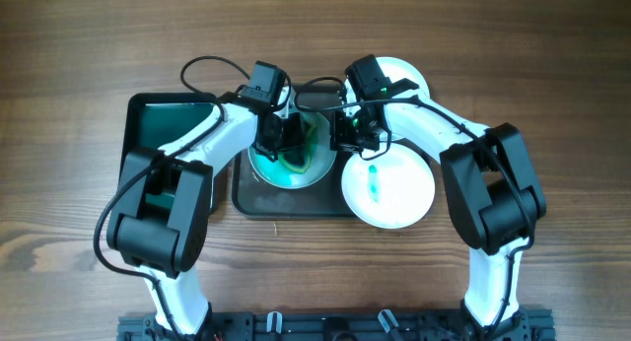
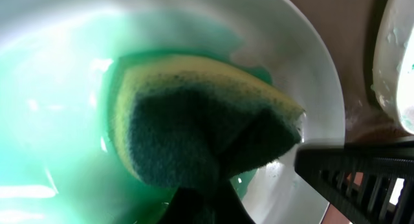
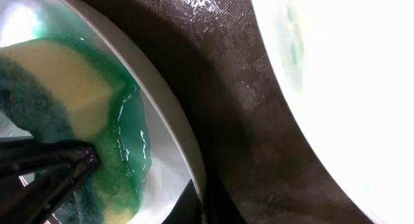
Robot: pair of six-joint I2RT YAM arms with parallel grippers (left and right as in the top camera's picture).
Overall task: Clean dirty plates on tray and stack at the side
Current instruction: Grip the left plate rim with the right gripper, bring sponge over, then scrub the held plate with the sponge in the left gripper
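A white plate [image 1: 308, 166] flooded with teal-green liquid sits tilted over the dark grey tray [image 1: 248, 201]. My left gripper [image 1: 280, 136] is shut on a yellow-and-green sponge [image 2: 200, 120] pressed into that plate [image 2: 310, 75]. My right gripper [image 1: 347, 130] is shut on the plate's right rim [image 3: 169, 123]; its fingers show at the bottom of the right wrist view [image 3: 202, 212]. A second plate [image 1: 389, 188] with a small teal smear lies at the tray's right end. A third plate [image 1: 402, 77] lies behind my right arm, mostly hidden.
A smaller dark green tray [image 1: 166, 124] lies left of the grey tray, partly under my left arm. The wet tray floor [image 3: 233, 94] shows between the held plate and the neighbouring plate [image 3: 349, 88]. Wooden table surrounds everything.
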